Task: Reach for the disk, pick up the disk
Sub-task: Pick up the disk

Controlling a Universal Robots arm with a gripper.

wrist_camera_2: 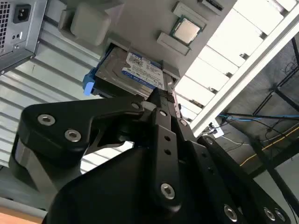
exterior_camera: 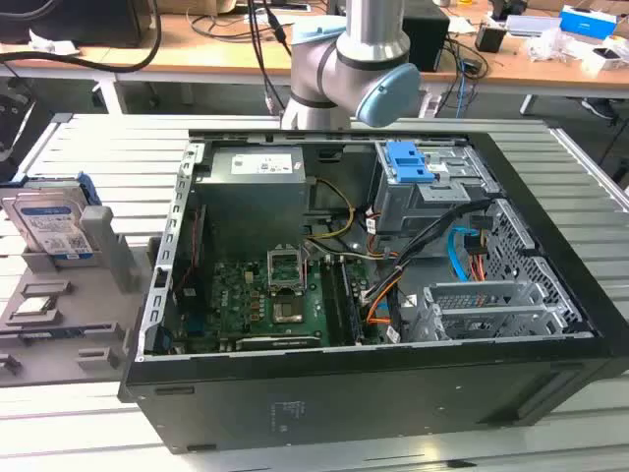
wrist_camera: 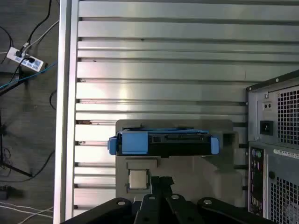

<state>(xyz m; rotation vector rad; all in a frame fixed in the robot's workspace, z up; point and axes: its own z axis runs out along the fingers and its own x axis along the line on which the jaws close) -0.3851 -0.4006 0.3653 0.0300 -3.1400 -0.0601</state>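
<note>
Nearest, the gripper (wrist_camera: 161,181) hangs over the grey holder (wrist_camera: 201,172), its fingers pinched together on nothing, clear of the disk (wrist_camera: 163,142). That disk stands on edge in the holder's slot, with the blue bracket showing at both ends. A processor chip (wrist_camera: 137,178) lies in the holder just beside it. Here's the worry: descend pinched like this and the tips would likely butt the disk's top edge, or clip the chip. The computer case (wrist_camera: 275,140) stands near one end of the holder, so that side looks tight. Bare slatted table (wrist_camera: 163,56) lies open off the holder's other sides.
</note>
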